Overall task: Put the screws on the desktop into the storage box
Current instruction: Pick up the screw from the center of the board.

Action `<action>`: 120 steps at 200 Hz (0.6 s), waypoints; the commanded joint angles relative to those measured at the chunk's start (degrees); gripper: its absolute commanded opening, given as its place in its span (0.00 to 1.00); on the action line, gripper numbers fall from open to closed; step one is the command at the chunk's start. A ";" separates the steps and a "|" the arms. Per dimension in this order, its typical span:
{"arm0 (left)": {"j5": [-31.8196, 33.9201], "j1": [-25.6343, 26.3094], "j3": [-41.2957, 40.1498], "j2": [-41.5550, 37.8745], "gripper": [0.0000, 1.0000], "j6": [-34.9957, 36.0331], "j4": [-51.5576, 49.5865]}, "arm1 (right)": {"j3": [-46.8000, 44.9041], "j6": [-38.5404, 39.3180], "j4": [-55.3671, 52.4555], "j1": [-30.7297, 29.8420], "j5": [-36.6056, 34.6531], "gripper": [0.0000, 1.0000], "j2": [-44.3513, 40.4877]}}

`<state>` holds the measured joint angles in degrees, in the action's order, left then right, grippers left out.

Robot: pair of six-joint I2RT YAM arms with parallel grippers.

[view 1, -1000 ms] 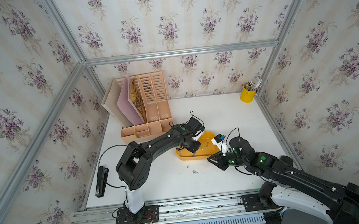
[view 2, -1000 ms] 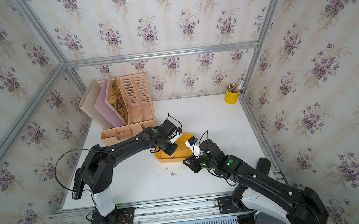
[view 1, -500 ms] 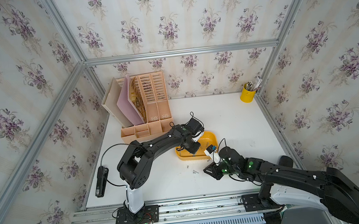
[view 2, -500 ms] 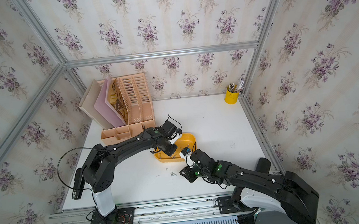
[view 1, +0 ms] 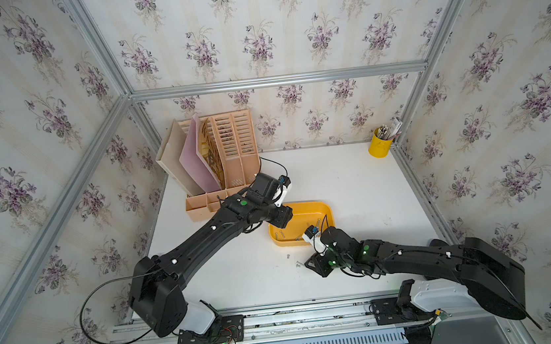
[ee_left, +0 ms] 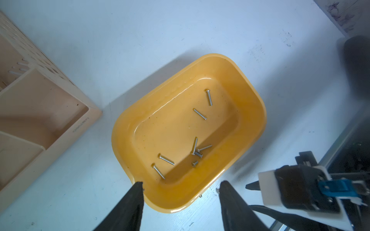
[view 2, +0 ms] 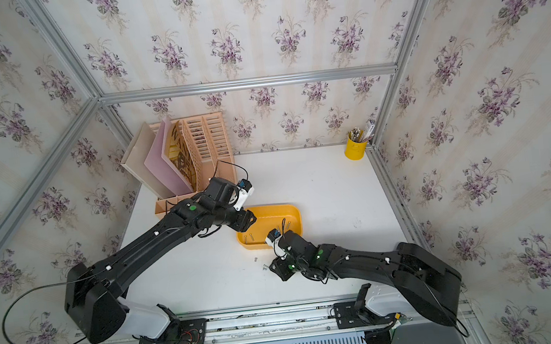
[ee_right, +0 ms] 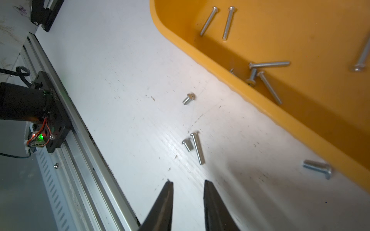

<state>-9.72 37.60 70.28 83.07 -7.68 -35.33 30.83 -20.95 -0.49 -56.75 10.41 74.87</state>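
At the left, my left gripper (ee_left: 181,185) hangs above the left end of the storage box (view 1: 318,204), jaws spread wide with nothing between them. The box sits mid-desktop (view 1: 354,179), and in the left wrist view I count eight screws (ee_left: 199,114) lying on its floor.

What matters is the bare white just near of the box's near wall, where four more lie out. Leftmost is a lone stubby screw (ee_right: 189,99). Right of it, a long screw (ee_right: 197,148) lies with a short screw (ee_right: 187,145) tucked against its head end (touching, I think, though the glare there makes it hard to be sure).

The right gripper (ee_right: 188,182) is right of that pair, low over the desktop and aimed at it. Its tips are parted only narrowly and hold nothing. The long screw's axis runs left to right, head away from the claw, so it points almost straight into the gap. The jaws would close across its shank, which is what I want. The right arm is plainly the nearer one.

A fourth screw (ee_right: 318,167) lies hard by the box's near wall, off to the far side of the claw. In both top views the right wrist covers it and the claw tips too, and the other loose ones show there only as specks.
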 commanded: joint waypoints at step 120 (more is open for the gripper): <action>1.46 -4.08 -16.35 -14.24 0.74 -3.58 0.57 | 8.99 3.99 -6.94 -3.36 -9.08 0.24 13.62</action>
<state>-7.73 33.71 54.46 68.95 -11.07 -35.05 39.55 -17.37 -5.91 -60.01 3.68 87.74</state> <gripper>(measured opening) 0.744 0.258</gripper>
